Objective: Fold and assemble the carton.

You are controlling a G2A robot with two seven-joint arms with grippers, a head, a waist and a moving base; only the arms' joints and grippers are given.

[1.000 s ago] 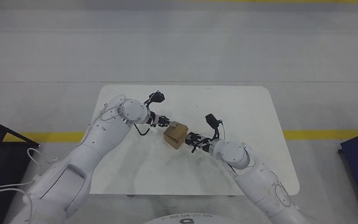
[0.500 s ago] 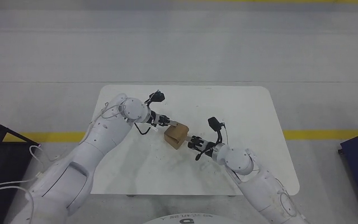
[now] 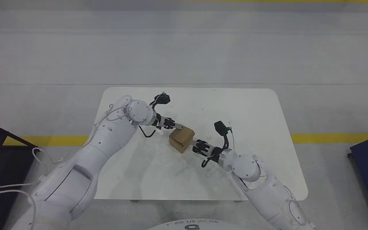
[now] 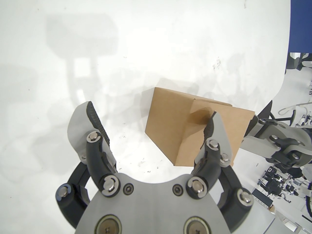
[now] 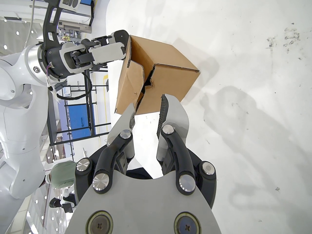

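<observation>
Brown carton (image 3: pixel 181 138) on table (image 3: pixel 253 115), left fingers (image 4: pixel 217 132) spread against its edge, right fingers (image 5: pixel 174 113) spread nearby.

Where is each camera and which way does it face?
Top view: overhead, looking down at the table, carton, both arms.
Left wrist view: on the wrist, facing the carton past the left gripper.
Right wrist view: on the wrist, facing the carton past the right gripper.
Wrist views share the carton and each other's gripper.

I am seeing the carton (image 3: pixel 181 138) blocking the middle of the table (image 3: pixel 253 109), with my left gripper (image 3: pixel 172 124) and right gripper (image 3: pixel 196 149) crowding its opposite sides, while wide tabletop is lying open toward every edge.
</observation>
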